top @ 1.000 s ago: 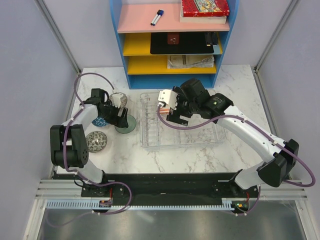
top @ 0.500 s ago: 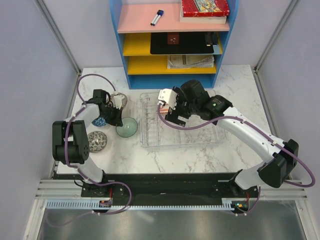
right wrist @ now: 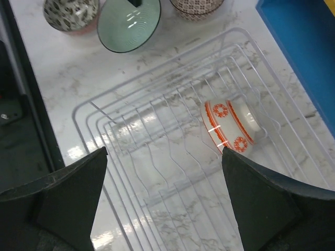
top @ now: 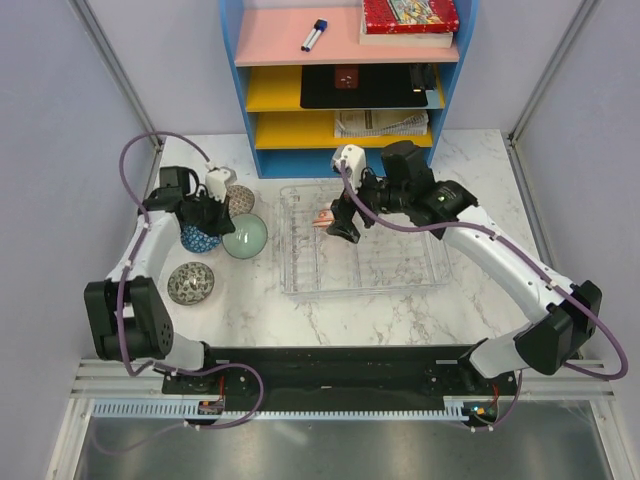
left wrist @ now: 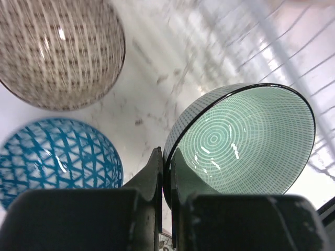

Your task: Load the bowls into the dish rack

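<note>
— While the arms work, what surrounds them?
— A white, grey-veined marble tabletop [top: 470, 170] between plain grey-lilac walls. At its far edge stands a blue shelf unit [top: 345, 160] with pink and yellow boards.
— Where are the bowls?
— The round orange-red and white ceramic bowl [right wrist: 229, 125] lies on its side among the ribs in the far left part of the clear plastic dish rack [top: 400, 275]. Its axis is level, with the foot ring to the right in the right wrist view. The glossy grey-green bowl [left wrist: 246, 141], ringed inside, hangs tipped in the air just left of the rack, and the left gripper [left wrist: 166, 157] is clenched on its rim. A blue lattice-patterned bowl [left wrist: 52, 157], a brown-striped bowl [left wrist: 57, 52] and a speckled bowl [top: 190, 283] sit nearby on the table.
— And the other pincer?
— The right gripper [right wrist: 163, 157] is spread wide above the rack, grasping nothing.
</note>
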`<state>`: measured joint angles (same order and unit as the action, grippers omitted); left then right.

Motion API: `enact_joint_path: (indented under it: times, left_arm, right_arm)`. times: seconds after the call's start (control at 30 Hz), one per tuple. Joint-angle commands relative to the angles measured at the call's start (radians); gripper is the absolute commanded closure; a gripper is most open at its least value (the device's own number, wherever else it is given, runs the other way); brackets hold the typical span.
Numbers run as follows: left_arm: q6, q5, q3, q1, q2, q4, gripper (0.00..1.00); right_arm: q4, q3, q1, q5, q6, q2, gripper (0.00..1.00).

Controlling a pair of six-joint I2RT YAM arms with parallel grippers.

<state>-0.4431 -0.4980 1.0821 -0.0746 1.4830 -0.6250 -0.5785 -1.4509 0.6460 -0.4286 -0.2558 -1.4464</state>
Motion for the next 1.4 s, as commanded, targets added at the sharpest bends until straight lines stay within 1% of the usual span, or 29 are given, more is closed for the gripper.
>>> enact_joint_path:
  times: [0.0, 0.03, 0.1, 0.13, 0.17, 0.2, 0.27, 0.3, 0.5, 0.67, 0.77, 0.8, 0.83, 0.87, 1.03, 1.23, 1.27, 1.37]
  left_arm:
    - [0.014, -0.264, 0.108, 0.012, -0.136, -0.012, 0.98]
    - [0.018, -0.307, 0.122, 0.018, -0.168, -0.012, 0.98]
    - [0.023, -0.332, 0.133, 0.048, -0.196, -0.010, 0.98]
    - [0.029, -0.344, 0.147, 0.061, -0.213, -0.009, 0.98]
    - [0.032, -0.347, 0.153, 0.062, -0.220, -0.008, 0.98]
    - [0.038, -0.352, 0.160, 0.111, -0.225, -0.008, 0.98]
    - [0.053, -0.352, 0.182, 0.133, -0.230, -0.008, 0.98]
    - [0.056, -0.352, 0.188, 0.157, -0.230, -0.005, 0.98]
    - [0.079, -0.318, 0.207, 0.229, -0.266, 0.022, 0.98]
    - [0.109, -0.306, 0.200, 0.251, -0.291, 0.068, 0.98]
    - [0.119, -0.287, 0.194, 0.272, -0.305, 0.100, 0.98]
    - [0.124, -0.280, 0.190, 0.286, -0.308, 0.110, 0.98]
    - [0.129, -0.266, 0.185, 0.294, -0.316, 0.116, 0.98]
    - [0.130, -0.263, 0.183, 0.305, -0.322, 0.132, 0.98]
    - [0.142, -0.232, 0.180, 0.325, -0.342, 0.163, 0.98]
    - [0.152, -0.211, 0.165, 0.343, -0.359, 0.194, 0.98]
    - [0.155, -0.211, 0.161, 0.346, -0.360, 0.202, 0.98]
    - [0.165, -0.195, 0.147, 0.352, -0.363, 0.222, 0.98]
  right_arm:
    - [0.153, -0.039, -0.043, -0.267, 0.209, 0.003, 0.02]
    - [0.176, -0.034, -0.055, -0.336, 0.283, -0.005, 0.02]
    - [0.259, -0.017, -0.060, -0.405, 0.360, -0.031, 0.02]
    - [0.288, -0.008, -0.068, -0.480, 0.439, -0.043, 0.02]
    - [0.317, 0.004, -0.072, -0.516, 0.481, -0.069, 0.02]
    - [0.403, 0.018, -0.077, -0.542, 0.528, -0.080, 0.02]
    - [0.501, 0.061, -0.091, -0.599, 0.665, -0.107, 0.02]
    - [0.555, 0.069, -0.098, -0.604, 0.691, -0.115, 0.02]
    - [0.644, 0.113, -0.115, -0.610, 0.757, -0.155, 0.02]
    - [0.713, 0.148, -0.118, -0.645, 0.826, -0.161, 0.03]
    - [0.798, 0.176, -0.118, -0.664, 0.907, -0.169, 0.02]
    - [0.862, 0.185, -0.117, -0.671, 0.934, -0.172, 0.02]
    - [0.893, 0.195, -0.118, -0.682, 0.988, -0.183, 0.02]
    - [0.925, 0.201, -0.118, -0.687, 1.004, -0.190, 0.02]
    - [0.942, 0.196, -0.118, -0.697, 1.032, -0.218, 0.02]
    - [1.051, 0.225, -0.117, -0.719, 1.115, -0.223, 0.04]
    - [1.100, 0.231, -0.118, -0.726, 1.150, -0.223, 0.04]
    - [1.178, 0.245, -0.118, -0.740, 1.220, -0.229, 0.04]
